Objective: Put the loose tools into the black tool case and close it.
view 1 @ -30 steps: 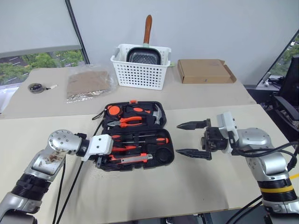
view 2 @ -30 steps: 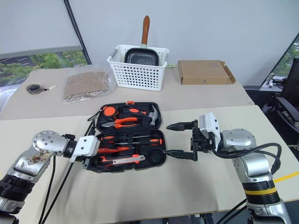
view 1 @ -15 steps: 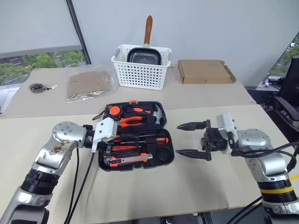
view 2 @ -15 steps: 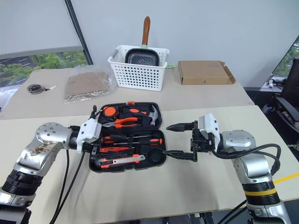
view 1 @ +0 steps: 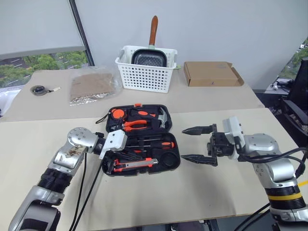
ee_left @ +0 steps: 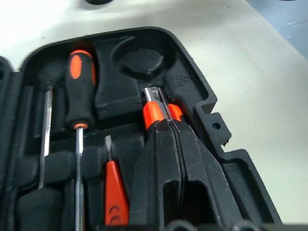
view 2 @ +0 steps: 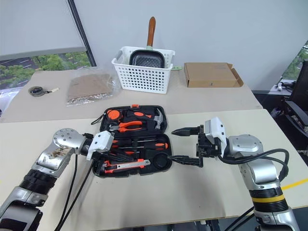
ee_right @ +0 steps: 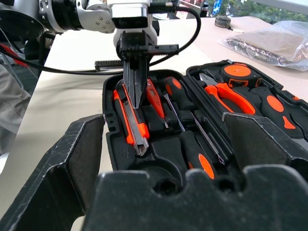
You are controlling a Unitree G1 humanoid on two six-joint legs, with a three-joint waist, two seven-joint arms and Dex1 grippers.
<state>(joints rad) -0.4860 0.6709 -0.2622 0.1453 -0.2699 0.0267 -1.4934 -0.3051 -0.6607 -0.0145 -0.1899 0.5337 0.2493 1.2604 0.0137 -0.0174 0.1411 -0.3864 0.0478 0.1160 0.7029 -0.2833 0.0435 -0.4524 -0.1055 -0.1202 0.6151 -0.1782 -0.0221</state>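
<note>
Black tool case [view 1: 139, 139] lies open on the near beige bench [view 1: 192, 192], roughly centred between the two arms, its orange latch at the far edge. Lower half holds two screwdrivers [view 1: 154, 143], a slim orange tester pen [ee_left: 113, 192] and the utility knife [view 1: 134, 165] in their recesses; upper half holds pliers [view 1: 136, 125] and a hammer [view 1: 162, 117]. Left claw [ee_right: 136, 91] is clenched, empty, its tips poised directly over the utility knife at the case's left side; contact cannot be told. Right claw [view 1: 197, 143] is released, jaws spread wide, just right of the case and level. A second bench [view 1: 202, 98] behind carries a white perforated basket [view 1: 146, 70] with a pan [view 1: 149, 57], a cardboard box [view 1: 211, 73] and a plastic-wrapped brown pack [view 1: 91, 85]. Grey wall behind; window with trees at left.
</note>
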